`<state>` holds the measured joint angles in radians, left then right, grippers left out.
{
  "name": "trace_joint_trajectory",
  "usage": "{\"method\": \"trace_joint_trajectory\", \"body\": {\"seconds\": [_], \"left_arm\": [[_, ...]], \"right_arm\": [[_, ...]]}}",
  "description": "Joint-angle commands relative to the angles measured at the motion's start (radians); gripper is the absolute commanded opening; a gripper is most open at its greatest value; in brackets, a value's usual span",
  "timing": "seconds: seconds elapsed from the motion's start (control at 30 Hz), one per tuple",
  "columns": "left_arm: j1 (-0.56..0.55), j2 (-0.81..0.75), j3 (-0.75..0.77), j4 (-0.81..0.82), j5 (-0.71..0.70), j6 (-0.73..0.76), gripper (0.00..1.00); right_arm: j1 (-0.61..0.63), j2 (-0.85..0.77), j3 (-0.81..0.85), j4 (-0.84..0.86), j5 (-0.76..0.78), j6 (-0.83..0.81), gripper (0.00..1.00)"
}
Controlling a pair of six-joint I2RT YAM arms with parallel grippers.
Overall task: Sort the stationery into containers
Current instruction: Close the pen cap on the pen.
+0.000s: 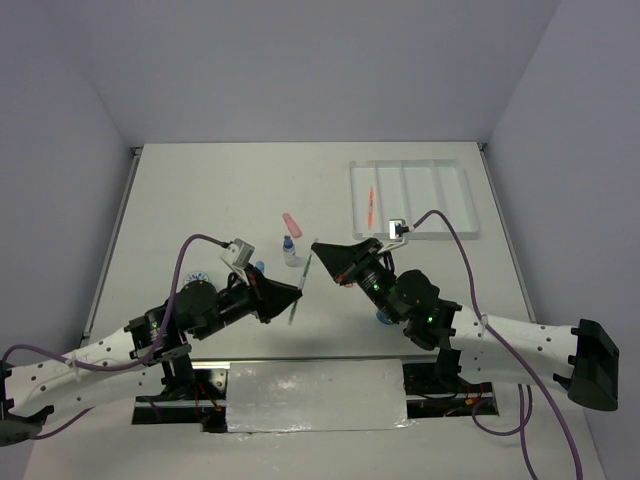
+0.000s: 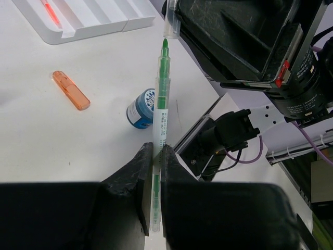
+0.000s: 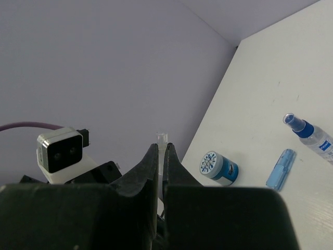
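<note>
The left gripper [image 2: 156,152] has its jaws clamped on the lower barrel of a green pen [image 2: 162,99], held above the tabletop [image 2: 62,140]. The pen's green tip is bare. Just past the tip is a clear cap [image 2: 171,23], held apart from the pen by the right gripper [image 3: 160,151], whose jaws are pressed together on it. A strip of fine print runs along the pen's barrel, but it is too small to read.

The white tray [image 1: 455,200] lies at the far right of the tabletop, with an orange pen [image 1: 371,205] in its leftmost slot. The left wrist view cuts the tray off at the top edge.

An orange capsule [image 2: 71,89] and a blue roll [image 2: 141,109] with a patterned white top lie on the tabletop, the roll partly behind the pen. The right wrist view shows another blue roll [image 3: 218,167], a blue capsule [image 3: 280,169] and a small bottle [image 3: 309,135]. The bottle's blue label is cut off at the frame edge and its lettering is illegible.
</note>
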<state>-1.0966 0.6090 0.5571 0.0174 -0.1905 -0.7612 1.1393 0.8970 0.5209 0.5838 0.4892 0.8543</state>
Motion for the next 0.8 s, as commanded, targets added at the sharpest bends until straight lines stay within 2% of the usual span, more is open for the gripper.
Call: {"method": "trace_joint_trajectory", "body": {"seconds": [0.0,0.47,0.77], "left_arm": [[-0.003,-0.015,0.046,0.029,-0.02,0.022,0.0],[-0.003,-0.034,0.052,0.024,-0.027,0.028,0.0],[-0.005,-0.026,0.052,0.03,-0.02,0.028,0.0]], "right_arm": [[0.008,-0.003,-0.007,0.04,-0.006,-0.008,0.0],[0.01,0.034,-0.002,0.042,-0.031,-0.014,0.0],[0.008,0.036,0.034,-0.015,0.014,-0.084,0.0]]}}
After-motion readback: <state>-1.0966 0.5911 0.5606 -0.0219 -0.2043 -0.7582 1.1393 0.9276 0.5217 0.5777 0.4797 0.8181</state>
